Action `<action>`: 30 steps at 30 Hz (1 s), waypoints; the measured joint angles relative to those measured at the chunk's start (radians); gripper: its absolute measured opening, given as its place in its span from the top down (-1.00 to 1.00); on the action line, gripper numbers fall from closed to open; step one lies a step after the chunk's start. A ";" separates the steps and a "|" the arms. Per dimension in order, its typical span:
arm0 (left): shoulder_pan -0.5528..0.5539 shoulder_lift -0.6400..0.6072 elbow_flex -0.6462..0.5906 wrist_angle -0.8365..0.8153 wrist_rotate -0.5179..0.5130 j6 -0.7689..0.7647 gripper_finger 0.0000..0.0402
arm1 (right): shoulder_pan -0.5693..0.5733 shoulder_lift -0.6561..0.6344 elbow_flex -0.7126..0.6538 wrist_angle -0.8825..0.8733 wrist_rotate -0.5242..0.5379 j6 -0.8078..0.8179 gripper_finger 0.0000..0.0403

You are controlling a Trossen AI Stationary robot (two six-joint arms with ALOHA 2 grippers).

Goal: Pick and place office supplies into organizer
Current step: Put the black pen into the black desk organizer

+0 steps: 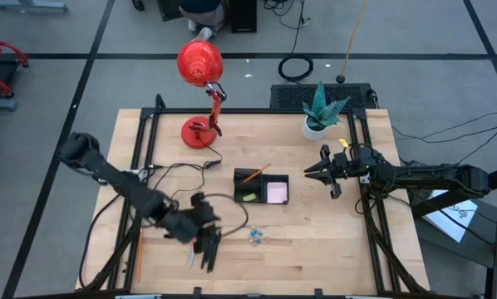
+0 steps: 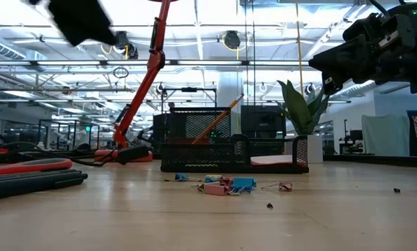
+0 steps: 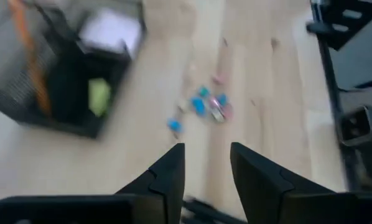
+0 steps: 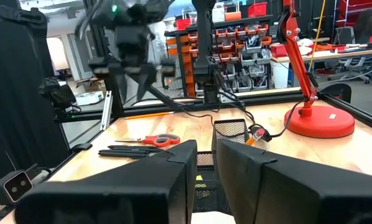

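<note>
1. Left arm reaching across the near left part of the counter, its hand lifted above the wood and pointing down, fingers parted with nothing between them.
2. Right arm stretched in from the right edge, its hand raised beside the organizer, fingers nearly together, gripping nothing.
3. Left hand smeared by motion in the high and right wrist views; outline hard to make out.
4. Black pens and red-handled scissors lying side by side on the counter just under the left hand, clearest in the right wrist view.
5. Small blue clips scattered on the wood between the left hand and the organizer, near both.
6. Organizer at mid-counter, holding an orange pencil leaning tilted, a yellow-green piece and a pale sticky-note pad.
7. Red desk lamp and potted plant at the far edge.
</note>
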 joint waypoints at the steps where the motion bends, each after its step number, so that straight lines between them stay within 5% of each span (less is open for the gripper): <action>1: -0.023 0.011 -0.001 0.001 0.001 -0.037 0.36 | 0.000 0.000 0.000 0.001 0.000 0.000 0.71; 10: -0.115 0.135 0.000 0.048 -0.063 -0.173 0.56 | 0.000 0.000 0.000 0.000 0.000 0.000 0.71; 19: -0.121 0.262 0.000 0.077 0.002 -0.209 0.95 | 0.000 0.000 0.000 -0.013 0.000 -0.038 0.71; 30: -0.117 0.293 0.000 0.174 -0.018 -0.230 0.97 | 0.000 0.000 0.000 -0.023 -0.001 -0.023 0.71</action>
